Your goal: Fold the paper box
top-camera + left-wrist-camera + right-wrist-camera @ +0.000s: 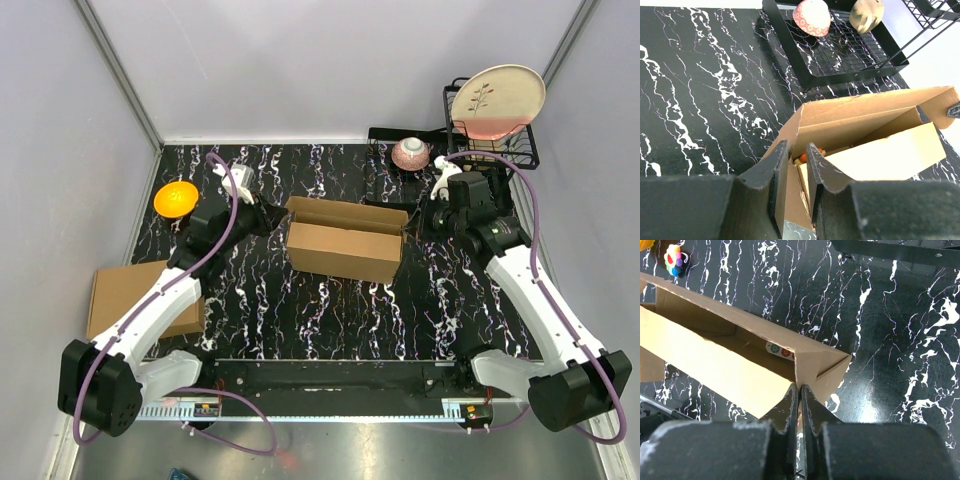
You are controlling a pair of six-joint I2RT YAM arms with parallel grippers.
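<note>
The paper box [345,238], plain brown cardboard with its top open, stands in the middle of the black marbled table. My left gripper [272,218] is at its left end. In the left wrist view the gripper [797,146] straddles the box's [865,120] end wall, with open space beside the cardboard between the jaws. My right gripper [415,220] is at the right end. In the right wrist view the gripper [800,387] is pinched on the corner of the box [715,365]. Small orange and yellow items [805,156] lie inside.
A second brown carton [140,298] lies at the left edge by the left arm. An orange bowl [176,198] sits at the back left. A black tray [385,140] holds a pink bowl [411,153]. A dish rack [500,150] holds a plate [497,100].
</note>
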